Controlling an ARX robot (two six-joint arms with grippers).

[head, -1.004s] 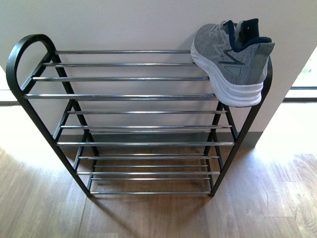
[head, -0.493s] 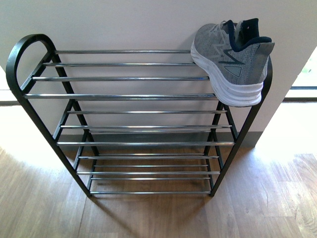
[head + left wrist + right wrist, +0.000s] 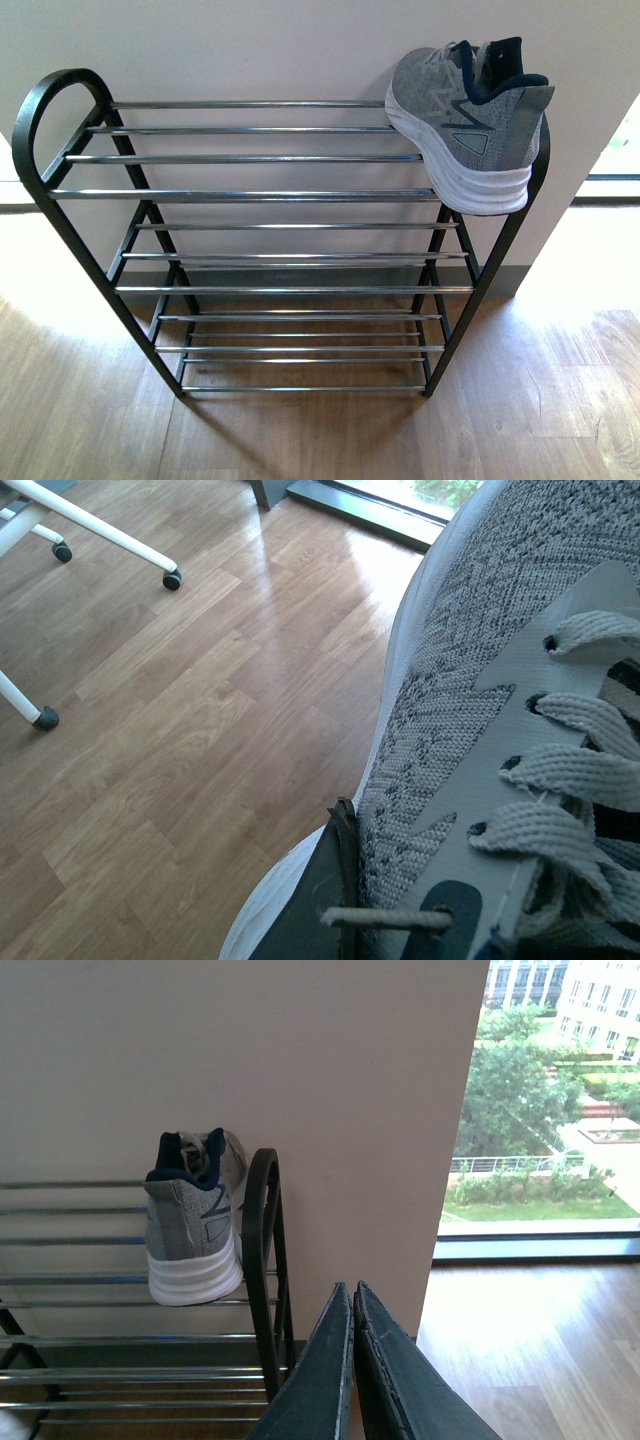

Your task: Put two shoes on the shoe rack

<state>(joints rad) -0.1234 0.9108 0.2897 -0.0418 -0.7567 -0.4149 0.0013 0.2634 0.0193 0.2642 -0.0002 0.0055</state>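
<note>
- The rack [image 3: 250, 195] stands on the wood floor [image 3: 300, 440] against a pale wall [image 3: 250, 50]. It has black side loops and tiers of chrome rods.
- A grey sneaker [image 3: 465, 120] lies on the top tier at the rack's right end, touching the right-hand loop.
- Its toe points to the wall. Its heel, with the white sole, juts out past the front rod.
- The shoe is tilted, so part of its sole faces the front view. The other tiers hold no shoes.
- Neither arm shows in the front view.
- The left wrist view is filled by a second sneaker [image 3: 470, 660], seen as grey knit, pale laces and a white sole edge.
- This shoe is up off the floor and close to the camera, pinched by the left tool [image 3: 338, 880].
- One dark finger [image 3: 325, 900] presses on the shoe's side, with a lace end lying across it. The other finger is hidden by the shoe.
- Beyond that shoe, well apart from it, are white legs on black casters [image 3: 172, 579].
- The right tool [image 3: 352, 1290] has its two dark fingers pressed together with nothing between them.
- It hangs near the rack's right end, facing the first sneaker's navy-collared heel.
- To that side of the wall, a window [image 3: 540, 1110] looks out on trees.
</note>
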